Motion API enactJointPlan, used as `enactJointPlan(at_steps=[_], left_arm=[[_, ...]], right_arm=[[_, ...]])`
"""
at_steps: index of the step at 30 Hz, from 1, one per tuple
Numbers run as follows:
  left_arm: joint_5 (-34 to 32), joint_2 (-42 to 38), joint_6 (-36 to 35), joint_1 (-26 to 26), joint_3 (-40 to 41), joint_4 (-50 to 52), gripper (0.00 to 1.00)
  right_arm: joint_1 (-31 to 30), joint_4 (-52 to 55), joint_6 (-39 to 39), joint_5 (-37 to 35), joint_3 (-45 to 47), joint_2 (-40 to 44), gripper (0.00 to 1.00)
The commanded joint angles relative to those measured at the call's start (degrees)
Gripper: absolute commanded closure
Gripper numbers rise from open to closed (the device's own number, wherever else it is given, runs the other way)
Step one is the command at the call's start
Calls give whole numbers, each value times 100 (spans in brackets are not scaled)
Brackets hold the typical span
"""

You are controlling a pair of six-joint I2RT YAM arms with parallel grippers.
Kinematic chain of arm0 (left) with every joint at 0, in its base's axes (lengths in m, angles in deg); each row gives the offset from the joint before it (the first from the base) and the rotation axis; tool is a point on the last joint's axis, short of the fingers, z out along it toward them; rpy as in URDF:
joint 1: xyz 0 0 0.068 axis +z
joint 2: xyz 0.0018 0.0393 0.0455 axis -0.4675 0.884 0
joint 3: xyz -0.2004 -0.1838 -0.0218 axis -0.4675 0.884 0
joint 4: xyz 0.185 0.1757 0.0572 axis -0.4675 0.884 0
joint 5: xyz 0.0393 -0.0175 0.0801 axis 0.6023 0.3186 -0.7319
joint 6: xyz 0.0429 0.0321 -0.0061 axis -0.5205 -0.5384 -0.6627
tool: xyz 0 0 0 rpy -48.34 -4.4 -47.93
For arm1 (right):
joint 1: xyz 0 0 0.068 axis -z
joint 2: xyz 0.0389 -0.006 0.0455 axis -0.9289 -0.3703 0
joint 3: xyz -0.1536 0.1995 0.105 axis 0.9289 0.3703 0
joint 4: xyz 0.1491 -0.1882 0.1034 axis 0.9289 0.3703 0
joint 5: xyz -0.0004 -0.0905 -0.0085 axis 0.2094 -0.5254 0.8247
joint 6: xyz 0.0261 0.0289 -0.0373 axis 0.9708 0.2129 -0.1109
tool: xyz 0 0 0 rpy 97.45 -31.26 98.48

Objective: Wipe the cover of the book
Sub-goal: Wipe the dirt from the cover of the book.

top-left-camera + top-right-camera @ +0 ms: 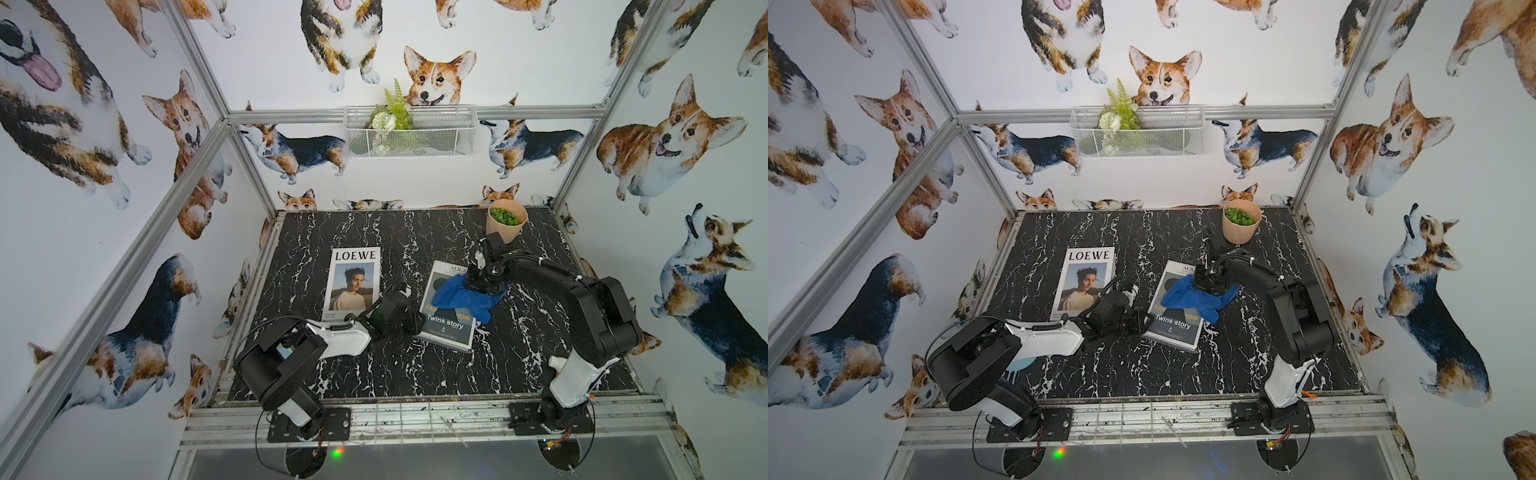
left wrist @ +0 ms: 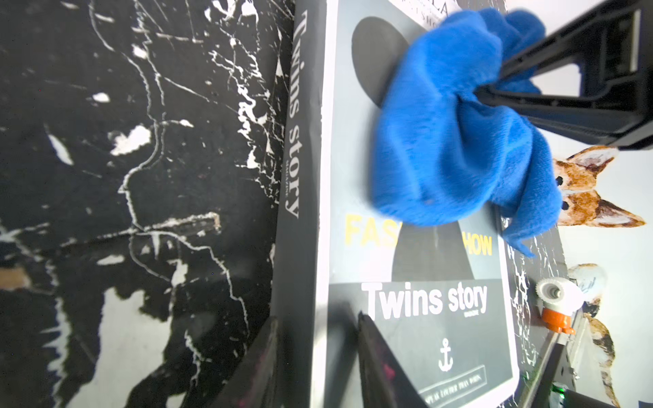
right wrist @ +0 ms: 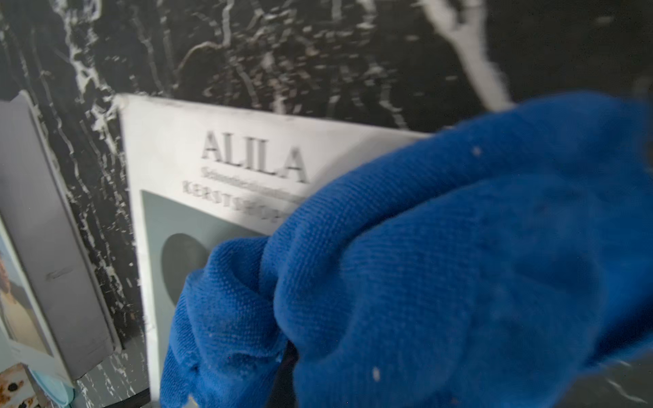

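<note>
Both jaws of the right gripper (image 2: 483,93) are pinched together on a bunched fold of the blue microfibre cloth (image 1: 459,297). Its loose bulk lies on the upper middle of the "Twins story" book (image 1: 448,328), hiding part of the yellow lettering and the dark round shape, and one tail drapes off the edge opposite the spine onto the black marble tabletop (image 1: 374,374). The book lies flat, cover up. At its near spine-side corner the left gripper (image 2: 316,319) is closed about it, one finger on the cover and the other outside the spine, apparently pinning it. The wipe looks under way, with the lower title panel and the white "ALILA" header bare. To do it well, I judge the right arm should press just enough that the cloth's soft belly, not the hard fingertips, meets the cover. It should then drag in long overlapping strokes toward the title panel, stopping short of the left finger. The left grip must hold firm so the book does not pivot toward the LOEWE magazine (image 1: 353,282) beside its spine.
</note>
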Motion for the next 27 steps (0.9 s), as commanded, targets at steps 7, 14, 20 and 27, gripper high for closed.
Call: enactJointPlan(at_steps=[7, 14, 20, 27], left_arm=[[-117, 71, -24, -20, 39, 1219, 61], [-186, -18, 11, -41, 89, 1263, 61], [-198, -61, 20, -45, 97, 1298, 61], [-189, -39, -15, -46, 68, 1300, 61]], right_arm=[[18, 257, 110, -23, 24, -148, 100], [-678, 447, 207, -110, -1128, -1090, 100], [-803, 641, 161, -288, -1684, -1469, 100], [-266, 760, -224, -635, -1046, -931, 100]])
